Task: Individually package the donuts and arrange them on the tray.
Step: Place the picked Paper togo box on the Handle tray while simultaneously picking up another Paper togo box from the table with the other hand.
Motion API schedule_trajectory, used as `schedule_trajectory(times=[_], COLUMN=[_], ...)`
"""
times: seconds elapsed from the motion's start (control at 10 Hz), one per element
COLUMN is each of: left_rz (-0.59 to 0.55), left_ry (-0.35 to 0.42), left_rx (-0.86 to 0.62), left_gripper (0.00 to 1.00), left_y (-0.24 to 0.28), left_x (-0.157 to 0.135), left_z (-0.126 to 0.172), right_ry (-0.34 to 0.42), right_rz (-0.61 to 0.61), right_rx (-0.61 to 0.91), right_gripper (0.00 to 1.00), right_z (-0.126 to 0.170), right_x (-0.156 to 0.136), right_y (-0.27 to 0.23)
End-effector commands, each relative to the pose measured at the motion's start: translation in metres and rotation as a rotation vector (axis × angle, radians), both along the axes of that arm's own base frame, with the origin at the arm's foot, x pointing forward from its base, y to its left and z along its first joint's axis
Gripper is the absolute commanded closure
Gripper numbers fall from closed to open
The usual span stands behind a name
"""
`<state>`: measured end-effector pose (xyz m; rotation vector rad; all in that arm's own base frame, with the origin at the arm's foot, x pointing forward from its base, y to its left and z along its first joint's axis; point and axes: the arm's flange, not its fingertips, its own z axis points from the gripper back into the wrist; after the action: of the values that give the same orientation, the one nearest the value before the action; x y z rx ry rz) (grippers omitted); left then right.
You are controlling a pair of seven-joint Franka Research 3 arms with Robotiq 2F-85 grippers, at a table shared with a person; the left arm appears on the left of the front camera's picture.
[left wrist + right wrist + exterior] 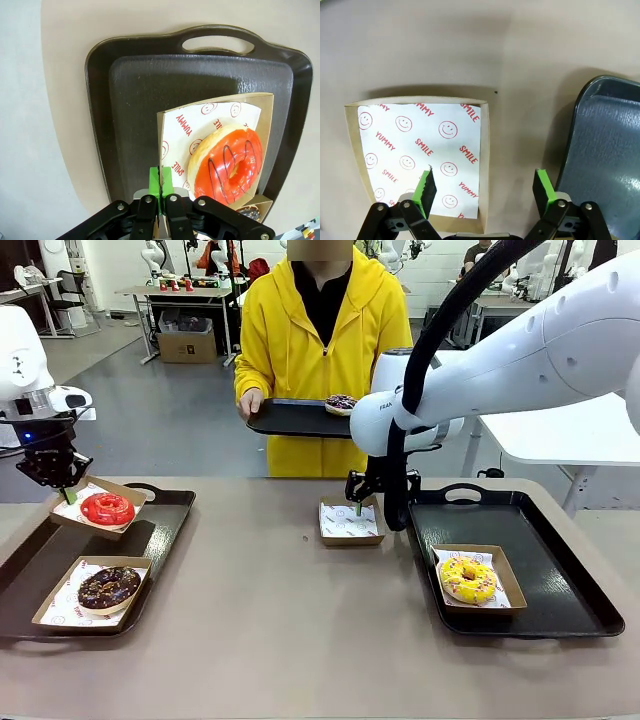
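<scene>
The left pincer [66,492] is clenched on the edge of a paper-lined cardboard box [180,125] carrying the glossy red donut [107,508], at ten o'clock of the counter [270,620], over the left tray [165,520]. The chocolate donut [108,587] sits boxed on that tray at eight o'clock. The right pincer [358,508] hangs released above an empty lined box [350,523] near the counter's centre, one finger over its paper, the other outside its wall. The yellow donut [468,579] lies boxed on the right tray [560,580] at four o'clock. At twelve o'clock a person [320,330] holds a black tray [290,418] with the purple-and-white donut [341,403].
</scene>
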<state>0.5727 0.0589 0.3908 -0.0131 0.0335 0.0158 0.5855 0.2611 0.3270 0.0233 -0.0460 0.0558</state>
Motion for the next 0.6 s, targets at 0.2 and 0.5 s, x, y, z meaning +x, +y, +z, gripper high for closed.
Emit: schedule_trajectory(times=[0.2,0.5], left_rz=[0.007,0.008], left_ry=[0.005,0.022], left_rx=[-0.03,-0.033], left_gripper=[0.99,0.99], left_y=[0.009,0.01], left_x=[0.016,0.022], left_z=[-0.015,-0.025], right_ry=[-0.019,-0.009], right_rz=[-0.028,-0.019], right_rx=[-0.022,-0.013], right_gripper=[0.0,0.0], right_z=[-0.005,-0.007], right_x=[-0.001,-0.001], right_y=[0.003,0.002])
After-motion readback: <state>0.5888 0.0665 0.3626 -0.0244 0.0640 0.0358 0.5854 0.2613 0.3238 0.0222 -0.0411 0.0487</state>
